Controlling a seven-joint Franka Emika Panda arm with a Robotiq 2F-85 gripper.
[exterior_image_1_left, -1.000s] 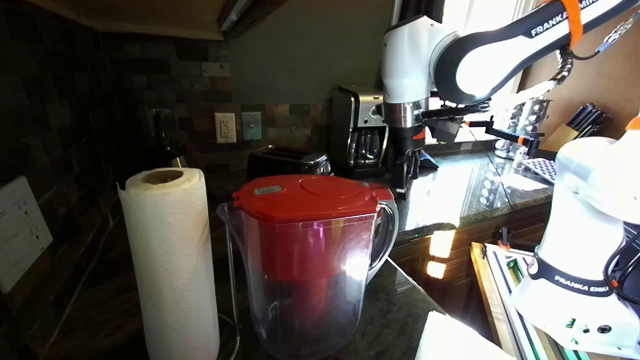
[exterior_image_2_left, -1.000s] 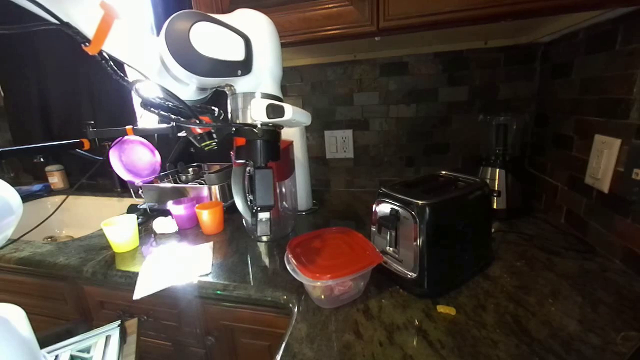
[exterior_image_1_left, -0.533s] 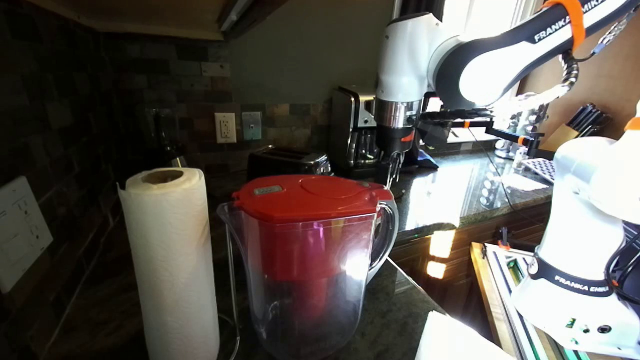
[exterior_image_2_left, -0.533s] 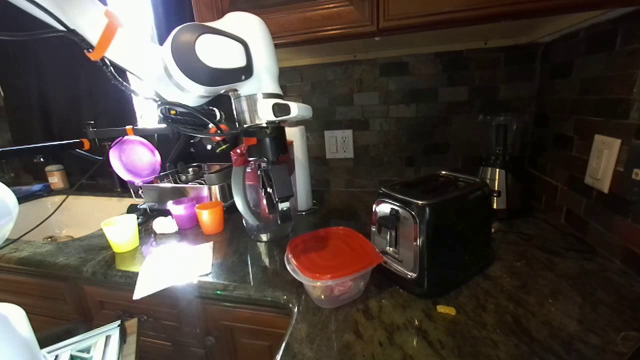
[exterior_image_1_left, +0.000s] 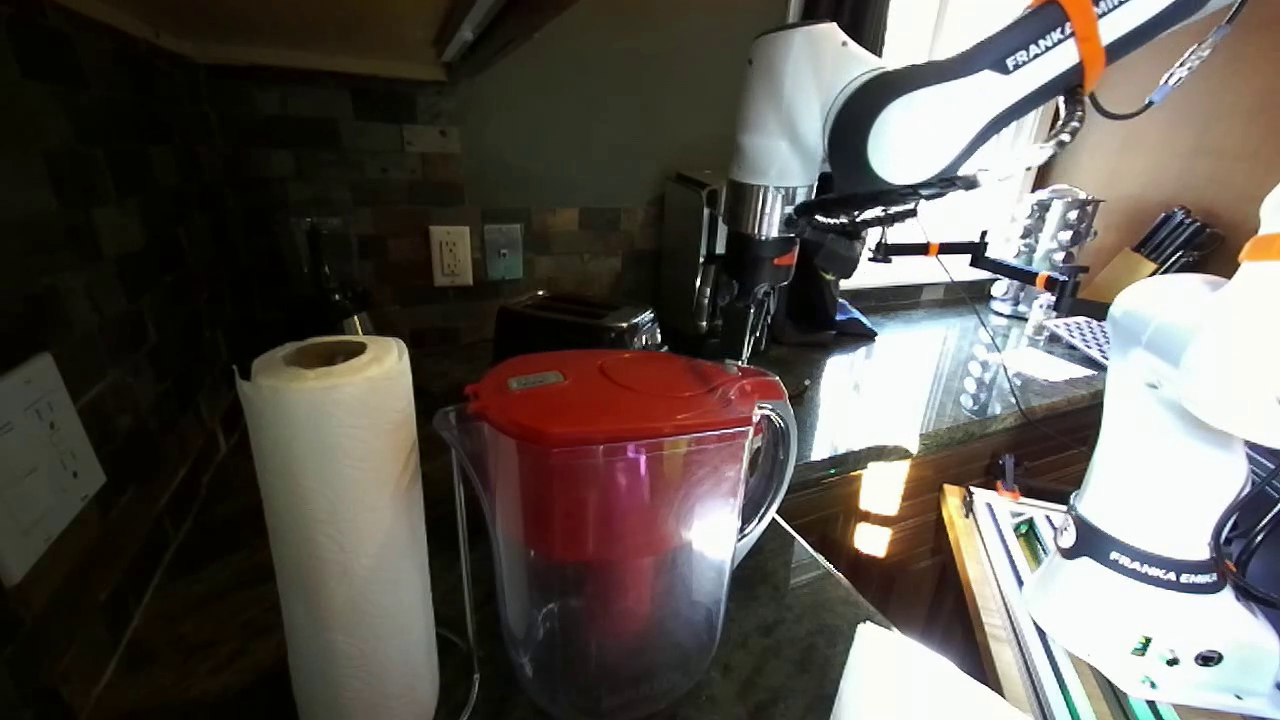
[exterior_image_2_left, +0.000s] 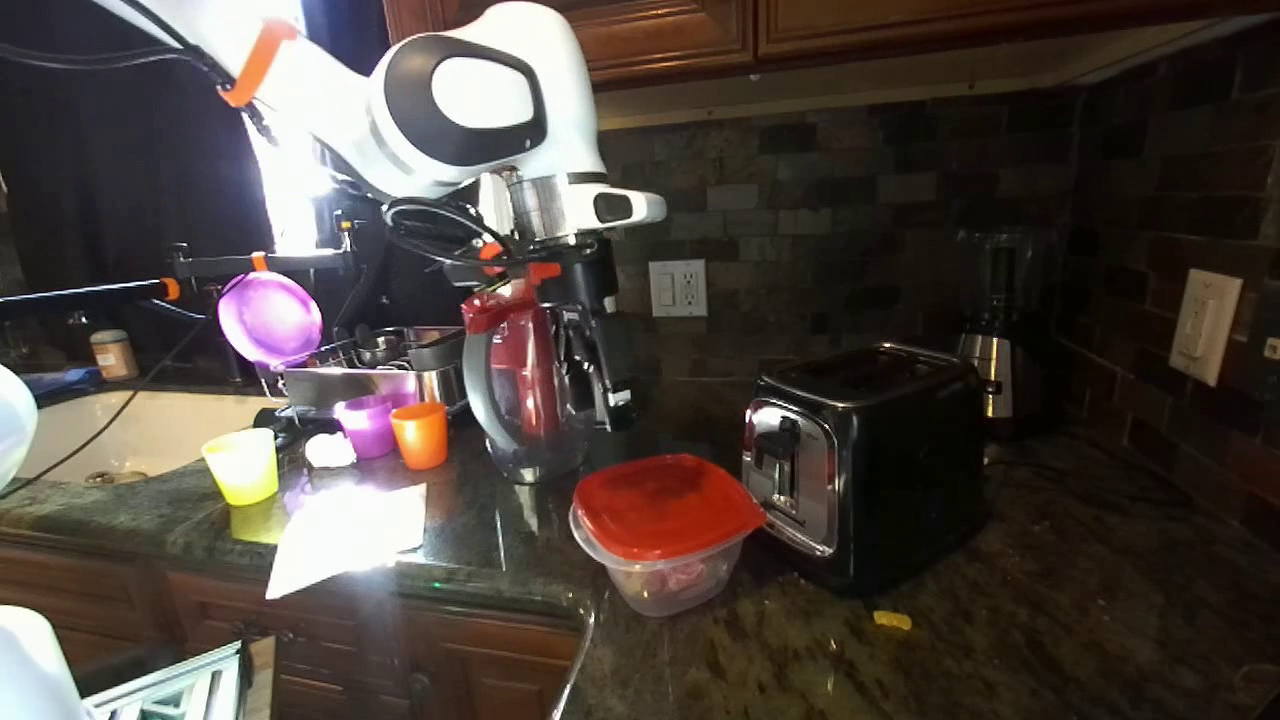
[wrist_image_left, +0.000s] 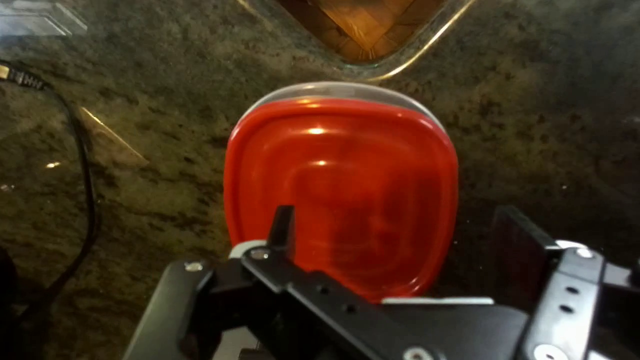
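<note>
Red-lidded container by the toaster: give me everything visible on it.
A clear, plastic-looking tub with a glossy red lid, rounded-square, ridged in nested outlines. Pinkish contents show through the wall; what they are is unclear. It stands upright on the dark, mottled counter, beside the toaster; whether they touch, I can't tell. The lid sits askew: the clear rim shows past it on the side facing the counter's corner. The open gripper hangs above, not touching it.
</note>
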